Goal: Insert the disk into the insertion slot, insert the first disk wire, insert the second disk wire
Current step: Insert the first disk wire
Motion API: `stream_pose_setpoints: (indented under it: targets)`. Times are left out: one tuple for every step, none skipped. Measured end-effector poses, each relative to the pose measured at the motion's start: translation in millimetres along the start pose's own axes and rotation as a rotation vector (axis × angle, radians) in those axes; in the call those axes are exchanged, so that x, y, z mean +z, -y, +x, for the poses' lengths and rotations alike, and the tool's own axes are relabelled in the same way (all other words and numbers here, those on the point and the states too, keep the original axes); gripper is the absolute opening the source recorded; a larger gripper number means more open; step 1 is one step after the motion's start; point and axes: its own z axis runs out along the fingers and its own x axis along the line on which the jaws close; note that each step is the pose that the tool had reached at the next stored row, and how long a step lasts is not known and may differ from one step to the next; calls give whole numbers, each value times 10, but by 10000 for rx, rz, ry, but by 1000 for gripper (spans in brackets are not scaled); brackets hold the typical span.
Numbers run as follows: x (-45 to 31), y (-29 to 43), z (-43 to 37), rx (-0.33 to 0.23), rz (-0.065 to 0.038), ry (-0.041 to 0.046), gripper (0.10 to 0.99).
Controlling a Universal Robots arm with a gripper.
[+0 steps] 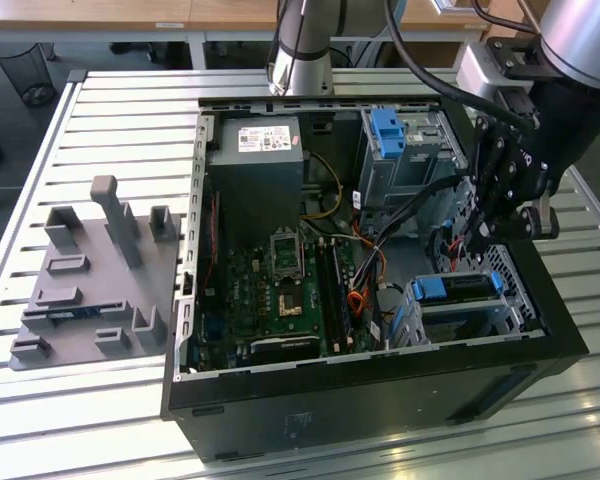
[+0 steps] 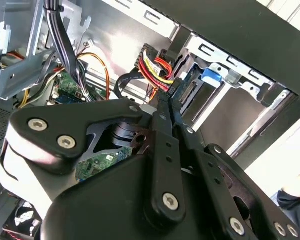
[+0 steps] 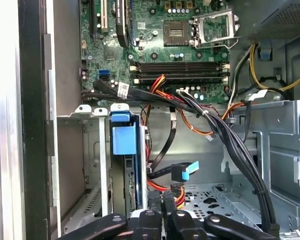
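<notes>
The disk (image 1: pixel 458 288), in its blue carrier, sits inside the insertion slot (image 1: pixel 485 318), a low perforated metal cage at the exterior view's right of the open computer case. In the first wrist view the disk (image 3: pixel 124 141) stands in the cage (image 3: pixel 96 165). My gripper (image 1: pixel 467 250) hovers just behind the disk. In both wrist views its fingers (image 3: pixel 149 222) are pressed close together on a disk wire (image 2: pixel 155 65), a plug with red, yellow and black leads. A second disk wire with a blue plug (image 3: pixel 190 170) hangs loose beside the disk.
A taller grey bay with a blue latch (image 1: pixel 400 140) stands behind the gripper. Black cable bundles (image 3: pixel 230 135) cross between motherboard (image 1: pixel 280 290) and cage. The power supply (image 1: pixel 255 170) fills the case's back. A grey fixture plate (image 1: pixel 90 290) lies on the slatted table.
</notes>
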Motion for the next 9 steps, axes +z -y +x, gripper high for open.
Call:
stream_pose_setpoints:
  targets:
    - [-5, 3, -1, 1, -32, -5, 173]
    - [-12, 5, -2, 3, -79, -9, 173]
    - [-26, 5, -3, 5, -125, -20, 173]
    - [-41, 5, -3, 7, -179, -29, 173]
    - [-49, 6, -4, 9, -230, -51, 173]
    - [-48, 9, -5, 12, -268, -100, 173]
    - [-50, 13, -6, 22, -274, -223, 173]
    - [-50, 18, -6, 41, -266, -361, 173]
    - [-51, 23, -7, 57, -258, -491, 173]
